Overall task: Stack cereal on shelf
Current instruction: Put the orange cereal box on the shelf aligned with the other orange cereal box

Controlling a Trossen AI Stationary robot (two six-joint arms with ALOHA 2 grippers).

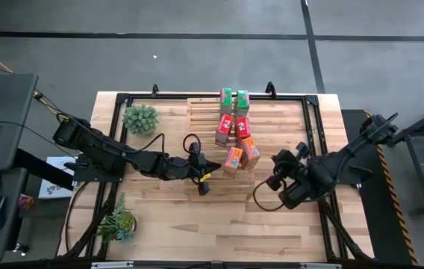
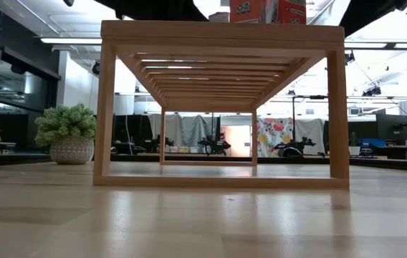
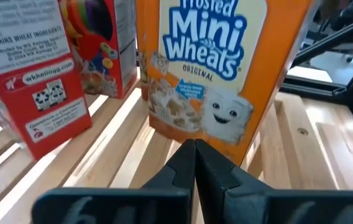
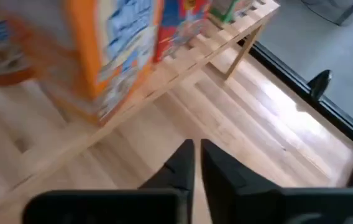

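Six small cereal boxes stand on top of the pale slatted shelf (image 1: 203,112): two green (image 1: 234,99) at the far end, two red-pink (image 1: 233,128) in the middle, two orange (image 1: 240,157) nearest. In the low view the shelf (image 2: 221,32) shows end-on, with orange box bottoms (image 2: 268,10) on it. My left gripper (image 1: 210,170) is shut, and its tips (image 3: 195,152) are right in front of an orange Mini Wheats box (image 3: 210,68), low on its face. My right gripper (image 1: 277,166) is shut (image 4: 195,155) and hovers over the tabletop beside the shelf's right side (image 4: 164,74), touching nothing. My left gripper's shut fingertips (image 3: 186,155) point level at the lower front face (image 3: 195,127) of the orange box, which stands upright on the shelf slats (image 3: 127,146). Whether they touch it I cannot tell.
A potted plant (image 1: 139,118) stands left of the shelf and shows in the low view too (image 2: 66,132). Another plant (image 1: 119,222) sits near the table's near-left corner. A dark frame (image 1: 313,119) borders the table. Bare wood tabletop (image 1: 219,224) lies in front of the shelf.
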